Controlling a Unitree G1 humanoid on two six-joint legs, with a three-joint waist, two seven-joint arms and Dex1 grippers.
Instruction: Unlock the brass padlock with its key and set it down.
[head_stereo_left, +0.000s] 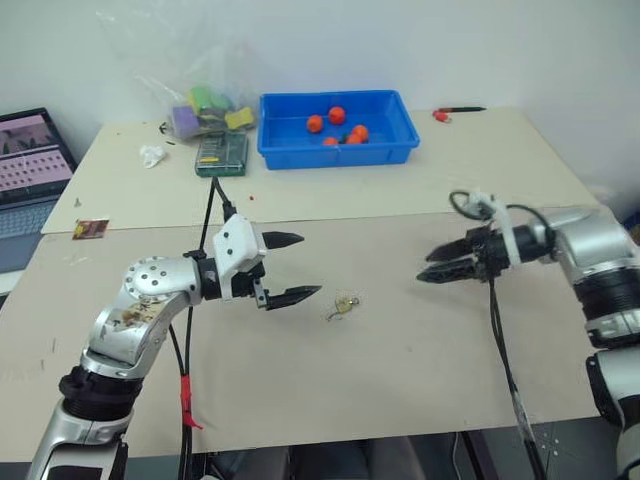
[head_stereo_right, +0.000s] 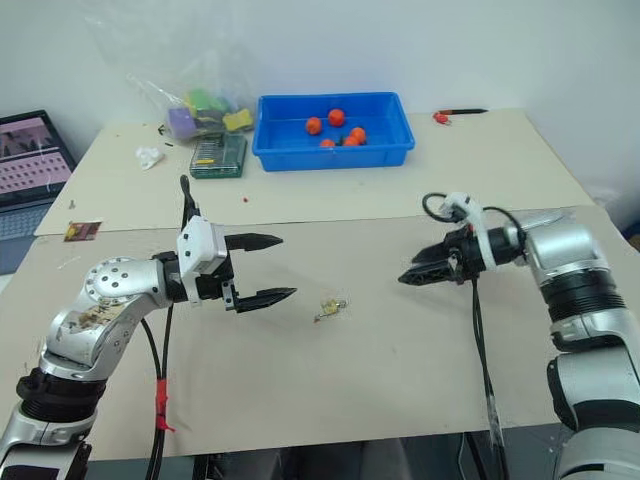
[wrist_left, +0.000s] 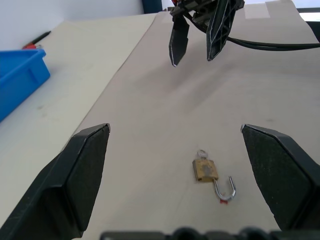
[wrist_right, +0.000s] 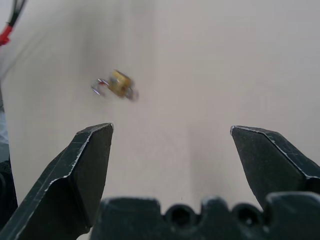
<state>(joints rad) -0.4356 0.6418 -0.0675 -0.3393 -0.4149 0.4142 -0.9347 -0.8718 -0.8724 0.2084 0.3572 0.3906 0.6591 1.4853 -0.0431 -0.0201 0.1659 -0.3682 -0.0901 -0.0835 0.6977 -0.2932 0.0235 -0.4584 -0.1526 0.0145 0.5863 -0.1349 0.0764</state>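
The brass padlock (head_stereo_left: 345, 304) lies flat on the beige table (head_stereo_left: 420, 370), between my two grippers and held by neither. Its silver shackle (wrist_left: 227, 190) is swung open like a hook. A small silvery ring, the key (wrist_left: 201, 153), sticks out of the end of the padlock body away from the shackle. My left gripper (head_stereo_left: 308, 266) hovers just left of the padlock, open, pointing toward it. My right gripper (head_stereo_left: 424, 268) is farther off to the right, open and empty, pointing left at the padlock (wrist_right: 120, 84).
A blue bin (head_stereo_left: 400, 150) with orange balls sits at the back. Left of it are a green box (head_stereo_left: 221, 153) and a plastic bag (head_stereo_left: 205, 105) of coloured items. A laptop (head_stereo_left: 28, 165) stands far left and a red pen (head_stereo_left: 455, 112) lies far right. Black cables (head_stereo_left: 505, 360) hang from both arms.
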